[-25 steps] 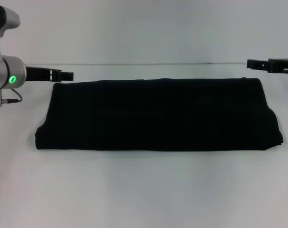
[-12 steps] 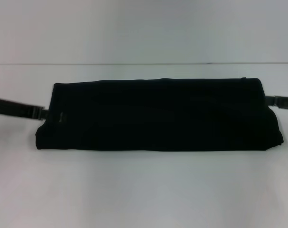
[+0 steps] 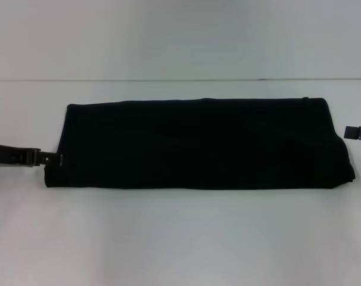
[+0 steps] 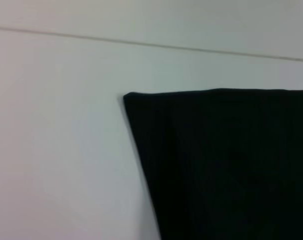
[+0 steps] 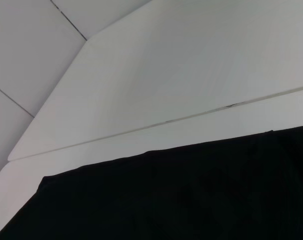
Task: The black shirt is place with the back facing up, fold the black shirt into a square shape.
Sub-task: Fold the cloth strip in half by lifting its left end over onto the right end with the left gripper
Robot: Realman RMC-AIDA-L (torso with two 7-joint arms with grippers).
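Shirt, the black shirt [image 3: 198, 143] folded into a long band on white table [image 3: 180, 238], no print showing, left gripper [image 3: 49, 158] at its left end, right gripper [image 3: 356, 132] beside right end, finger state unclear.

Only the tip of the left gripper [image 3: 49, 158] showed in the head view; the arm behind it was cut off by the picture's edge, and whether its fingers stood apart or together could not be told. The right gripper [image 3: 358, 133] was cropped even harder, a short dark stub at the edge, its fingers unreadable. Whether either gripper touched the black shirt [image 3: 198, 143] beside it could not be told. Neither wrist view showed its own gripper. In both wrist views the shirt ran out of the picture, so neither showed it whole. No print could be made out on the folded fabric.
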